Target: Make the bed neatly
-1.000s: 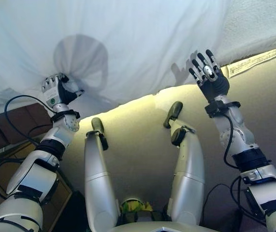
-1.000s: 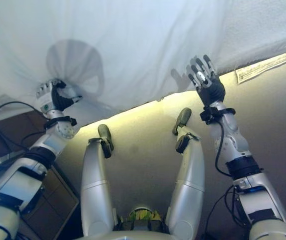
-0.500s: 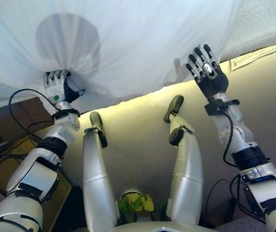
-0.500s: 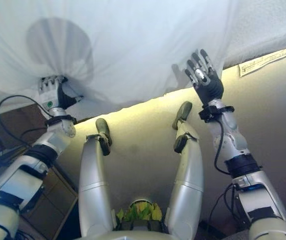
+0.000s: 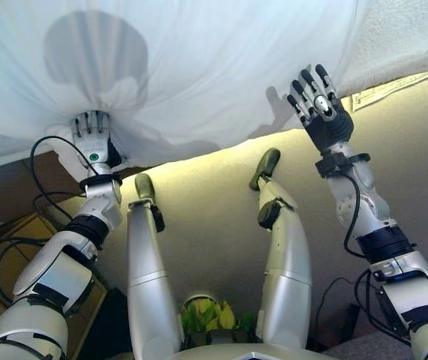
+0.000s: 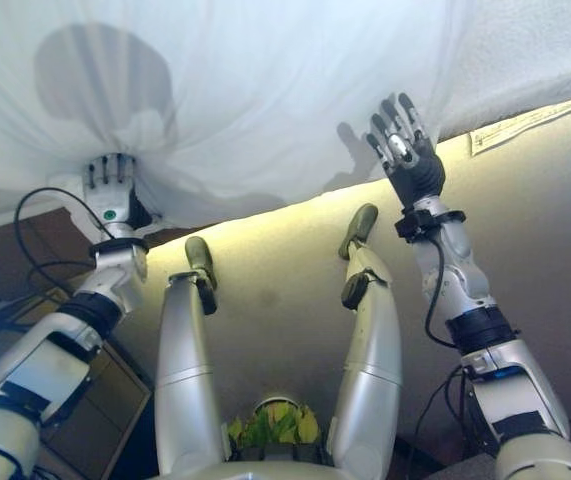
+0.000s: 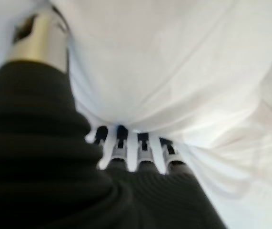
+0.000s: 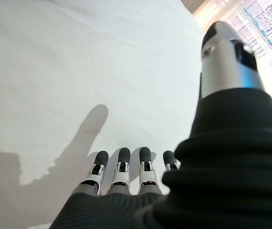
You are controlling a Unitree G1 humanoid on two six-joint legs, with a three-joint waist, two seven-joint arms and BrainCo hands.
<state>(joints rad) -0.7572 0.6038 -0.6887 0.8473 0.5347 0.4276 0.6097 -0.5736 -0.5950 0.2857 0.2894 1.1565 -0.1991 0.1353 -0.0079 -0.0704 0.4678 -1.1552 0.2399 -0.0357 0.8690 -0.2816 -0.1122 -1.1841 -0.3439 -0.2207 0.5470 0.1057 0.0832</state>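
A white sheet [image 5: 221,60] lies spread over the bed and hangs over its near edge. My left hand [image 5: 91,141] is open and pressed into a bunched fold of the sheet at that edge on the left. The cloth gathers into creases above the hand. In the left wrist view its fingers [image 7: 131,145] push into the white cloth. My right hand [image 5: 324,118] is open with straight fingers, held just at the sheet's hanging edge on the right. In the right wrist view its fingers [image 8: 121,174] point over smooth sheet [image 8: 78,71] and hold nothing.
A textured white blanket [image 5: 416,30] lies on the bed at the far right. The pale floor shows below the sheet, with a printed label [image 5: 382,88] at its right. A brown wooden surface [image 5: 4,187] lies to the left.
My left hand has moved down and turned, still pushing into the bunched sheet, and the creases have deepened. My right hand has hardly moved. The view has shifted slightly.
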